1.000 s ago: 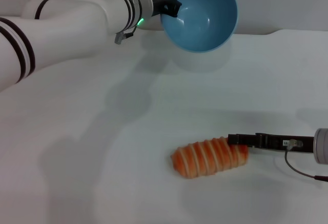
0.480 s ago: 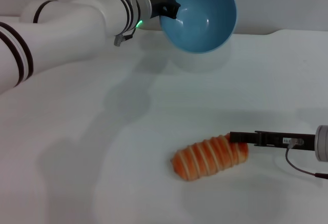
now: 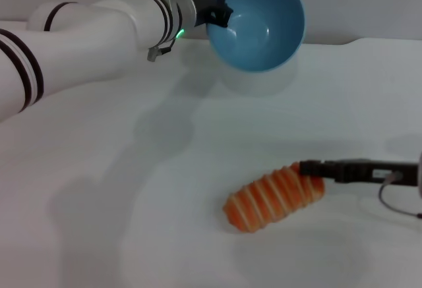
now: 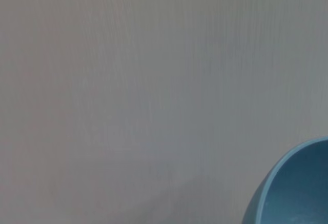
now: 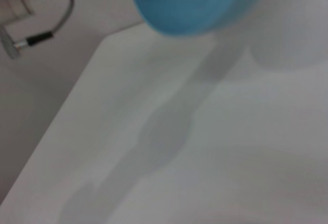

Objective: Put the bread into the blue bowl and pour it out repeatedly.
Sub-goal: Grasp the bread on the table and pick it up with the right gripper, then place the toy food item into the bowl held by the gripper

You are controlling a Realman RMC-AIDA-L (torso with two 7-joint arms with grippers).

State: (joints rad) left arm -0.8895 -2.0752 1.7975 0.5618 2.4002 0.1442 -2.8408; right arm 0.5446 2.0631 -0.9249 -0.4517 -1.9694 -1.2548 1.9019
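Left arm (image 3: 79, 34) reaches in from the left edge of the head view, white with black bands, a small green light near the wrist. Left gripper (image 3: 217, 14) is clamped on the rim of the blue bowl (image 3: 260, 24), which is held in the air above the far part of the table (image 3: 132, 169), tipped on its side so the open mouth faces the camera; interior visible and nothing lies in it. A soft shadow falls on the table surface directly under the bowl. Broad bare white surface lies between the bowl and the near edge, and to the left under the arm. The far table edge runs behind the bowl against a grey wall. The bread (image 3: 273, 196) is being lifted from the table right of centre, toward the near side, well apart from the bowl, ridged orange side up, long axis angled up to the right. Right gripper (image 3: 310, 169) comes in low from the right edge, thin dark fingers at the loaf's right end, holding it; cannot tell how far open they are. A dark cable loops near the right edge. Left wrist view shows only a slice of bowl rim (image 4: 292, 188) against grey. No labels or writing readable on anything.
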